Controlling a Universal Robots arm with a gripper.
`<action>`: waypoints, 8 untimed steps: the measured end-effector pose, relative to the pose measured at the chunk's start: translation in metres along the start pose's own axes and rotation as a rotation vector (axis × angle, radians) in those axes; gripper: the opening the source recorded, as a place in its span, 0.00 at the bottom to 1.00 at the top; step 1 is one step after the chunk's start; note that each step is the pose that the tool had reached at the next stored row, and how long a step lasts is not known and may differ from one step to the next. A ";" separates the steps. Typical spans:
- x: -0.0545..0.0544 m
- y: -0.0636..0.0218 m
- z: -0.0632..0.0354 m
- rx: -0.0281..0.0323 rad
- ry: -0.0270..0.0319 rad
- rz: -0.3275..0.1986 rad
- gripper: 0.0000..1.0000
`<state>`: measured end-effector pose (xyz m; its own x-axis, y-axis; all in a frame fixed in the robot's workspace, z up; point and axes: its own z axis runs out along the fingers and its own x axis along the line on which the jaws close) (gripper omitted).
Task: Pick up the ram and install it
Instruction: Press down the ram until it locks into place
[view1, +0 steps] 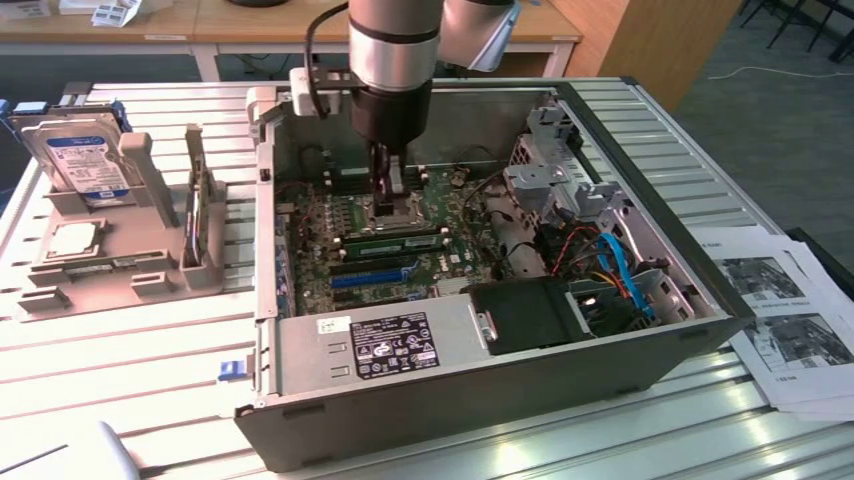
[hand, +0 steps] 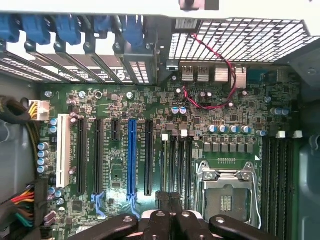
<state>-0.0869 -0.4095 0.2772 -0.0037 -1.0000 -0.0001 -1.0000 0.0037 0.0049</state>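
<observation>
One gripper (view1: 391, 205), fingers closed, pressing down at centre frame inside the computer case (view1: 667, 335); it holds nothing. Memory stick (view1: 396, 239) lies in its slot just below. Good seating probably needs straight, even downward pressure. Arm stands vertical.

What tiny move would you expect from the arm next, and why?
Probably a gentle push straight down. The shut gripper sits low inside the computer case, just above the ram lying along the black memory slots beside the processor socket. Whether the ram is fully seated, I cannot tell.
</observation>
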 end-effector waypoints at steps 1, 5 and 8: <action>0.000 0.0000 -0.0022 0.0001 0.0001 0.000 0.10; 0.000 0.0001 -0.0117 0.0001 0.0014 0.000 0.10; 0.000 0.0001 -0.0189 0.0001 0.0029 0.000 0.10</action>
<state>-0.0869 -0.4095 0.2961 -0.0037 -1.0000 0.0028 -1.0000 0.0037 0.0048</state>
